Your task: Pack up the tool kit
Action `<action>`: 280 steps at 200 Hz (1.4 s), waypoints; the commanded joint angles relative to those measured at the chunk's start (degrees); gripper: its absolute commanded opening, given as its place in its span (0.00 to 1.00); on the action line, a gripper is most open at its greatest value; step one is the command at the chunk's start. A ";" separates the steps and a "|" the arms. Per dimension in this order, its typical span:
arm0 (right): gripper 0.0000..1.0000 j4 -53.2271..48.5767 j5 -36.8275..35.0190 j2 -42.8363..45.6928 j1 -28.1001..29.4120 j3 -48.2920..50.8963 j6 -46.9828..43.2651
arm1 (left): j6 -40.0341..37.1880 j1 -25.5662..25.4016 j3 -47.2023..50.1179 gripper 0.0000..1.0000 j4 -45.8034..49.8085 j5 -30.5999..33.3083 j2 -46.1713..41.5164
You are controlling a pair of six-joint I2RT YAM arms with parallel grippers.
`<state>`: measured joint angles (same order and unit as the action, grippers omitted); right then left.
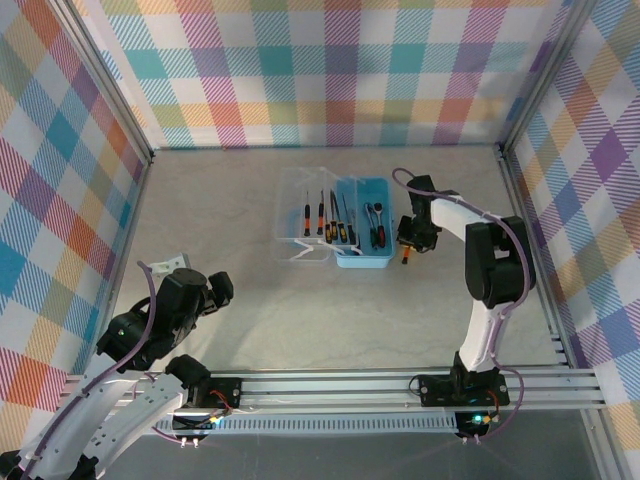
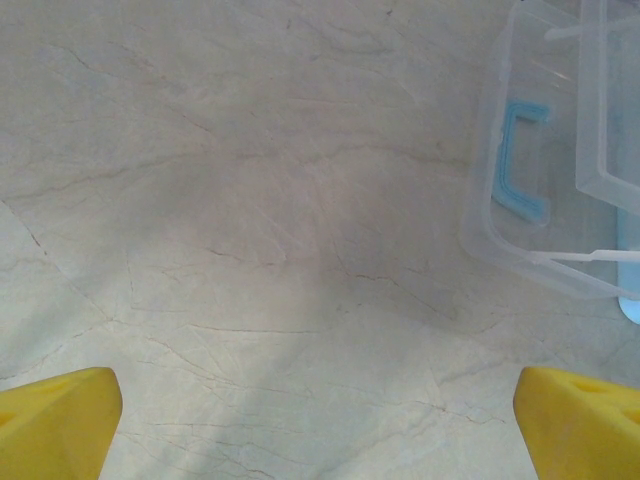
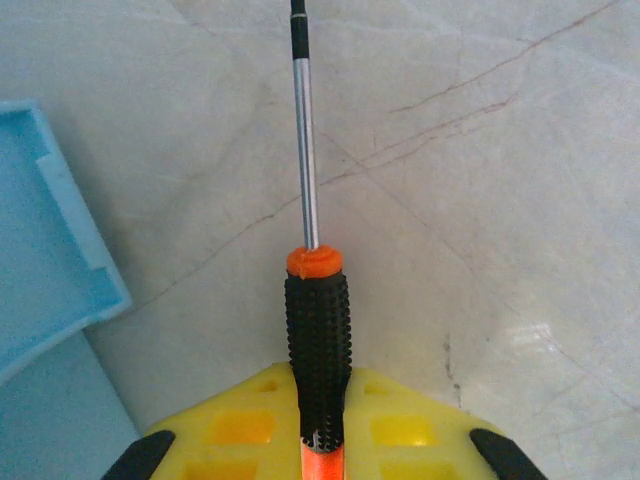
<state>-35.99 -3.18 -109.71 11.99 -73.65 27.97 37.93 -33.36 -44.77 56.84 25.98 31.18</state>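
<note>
Most slim screwdrivers (image 1: 320, 213) already lie in the clear lid of the small, open light-blue plastic case (image 1: 362, 260) — just left of the right jaws, which are clamped on one more black-orange screwdriver (image 3: 317, 320). The left jaws are wide apart, holding nothing.

Pale marbled surface (image 1: 220, 235), fine veins running through it. Toward the back sits the light-blue case (image 1: 365, 262), its clear lid (image 1: 290, 215) lying open flat on the left.

walls (image 1: 330, 70): pastel plaid, teal-orange-purple-yellow | table (image 1: 220, 260): pale cream marble, thin brown veins | case (image 1: 365, 263): light blue | lid (image 2: 540, 262): clear, blue handle (image 2: 520, 160) | screwdriver (image 3: 317, 350): black ribbed grip, orange collar, silver shaft | right gripper (image 3: 318, 440): yellow | arms (image 1: 470, 225): white and black
</note>
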 commanded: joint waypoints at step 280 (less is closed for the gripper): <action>0.15 -7.35 4.94 6.25 23.06 -21.24 6.43 | -0.14 -0.29 0.30 1.00 -0.06 -0.31 -1.21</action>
<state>-42.70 1.37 -101.71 33.93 -91.70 32.71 37.93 -33.36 -44.77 56.86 25.98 30.50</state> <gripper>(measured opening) 0.148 0.997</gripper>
